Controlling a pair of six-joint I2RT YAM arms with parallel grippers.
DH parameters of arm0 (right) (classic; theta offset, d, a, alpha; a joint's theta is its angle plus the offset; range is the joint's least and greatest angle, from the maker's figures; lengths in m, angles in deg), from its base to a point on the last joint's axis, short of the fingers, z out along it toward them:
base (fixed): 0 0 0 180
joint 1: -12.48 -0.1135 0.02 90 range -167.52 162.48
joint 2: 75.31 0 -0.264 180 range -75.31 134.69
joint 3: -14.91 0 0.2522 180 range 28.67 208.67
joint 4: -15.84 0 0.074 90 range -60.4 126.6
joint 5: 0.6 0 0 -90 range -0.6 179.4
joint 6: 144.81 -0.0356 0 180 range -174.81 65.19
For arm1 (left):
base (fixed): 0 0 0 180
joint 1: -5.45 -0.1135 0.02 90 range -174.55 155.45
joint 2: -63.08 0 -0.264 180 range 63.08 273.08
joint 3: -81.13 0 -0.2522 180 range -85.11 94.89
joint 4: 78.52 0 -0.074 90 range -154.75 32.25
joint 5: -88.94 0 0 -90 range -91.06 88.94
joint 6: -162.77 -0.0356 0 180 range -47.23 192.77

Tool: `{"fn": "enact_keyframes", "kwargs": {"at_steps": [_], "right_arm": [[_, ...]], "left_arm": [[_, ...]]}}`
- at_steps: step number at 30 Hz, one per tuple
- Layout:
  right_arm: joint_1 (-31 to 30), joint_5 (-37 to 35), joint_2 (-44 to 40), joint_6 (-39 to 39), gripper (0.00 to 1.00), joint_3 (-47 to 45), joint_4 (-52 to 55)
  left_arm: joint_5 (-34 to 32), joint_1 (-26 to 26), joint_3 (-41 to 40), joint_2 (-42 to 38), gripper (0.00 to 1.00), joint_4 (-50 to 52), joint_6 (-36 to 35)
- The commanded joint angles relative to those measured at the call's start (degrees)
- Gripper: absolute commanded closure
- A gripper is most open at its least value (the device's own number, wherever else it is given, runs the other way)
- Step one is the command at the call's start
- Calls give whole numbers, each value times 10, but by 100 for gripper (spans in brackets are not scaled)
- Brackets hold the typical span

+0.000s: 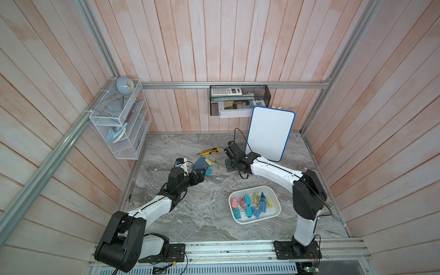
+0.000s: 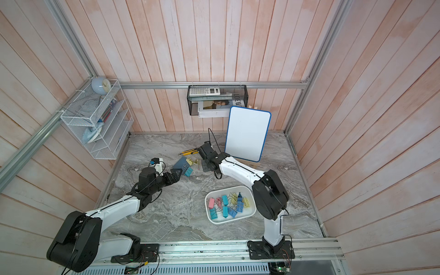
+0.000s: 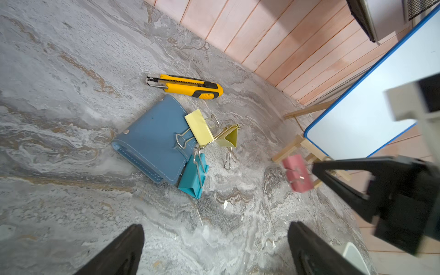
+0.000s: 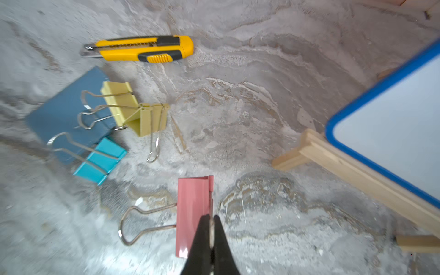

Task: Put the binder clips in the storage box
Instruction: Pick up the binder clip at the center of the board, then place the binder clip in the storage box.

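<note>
Right gripper pinched on a glossy pink clip near the stitched blue pad — a yellow clip lies on its edge, a teal clip against it. Left gripper gapes, empty. Well apart from the pad, the rounded white box holds more clips.

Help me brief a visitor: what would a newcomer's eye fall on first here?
The white storage box beside the right arm, heaped with pastel binder clips. Next, the right gripper shut on a pink clip at the far side of the marble table, and the blue-framed whiteboard propped at the back.
</note>
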Motion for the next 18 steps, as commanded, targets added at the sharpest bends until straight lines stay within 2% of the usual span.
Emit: {"fn": "enact_keyframes", "kwargs": {"at_steps": [1,11,15,18], "right_arm": [[-16,-1,-81,-18,100,-54,3],[-84,-27,-347,-116,100,-264,62],[-104,-31,-413,-171,100,-335,90],[-116,-34,-431,-199,100,-377,96]], "left_arm": [[14,4,18,6,0,-13,-1],[7,5,13,3,0,-18,3],[-8,6,10,0,0,-13,9],[-23,6,12,2,0,-2,8]]}}
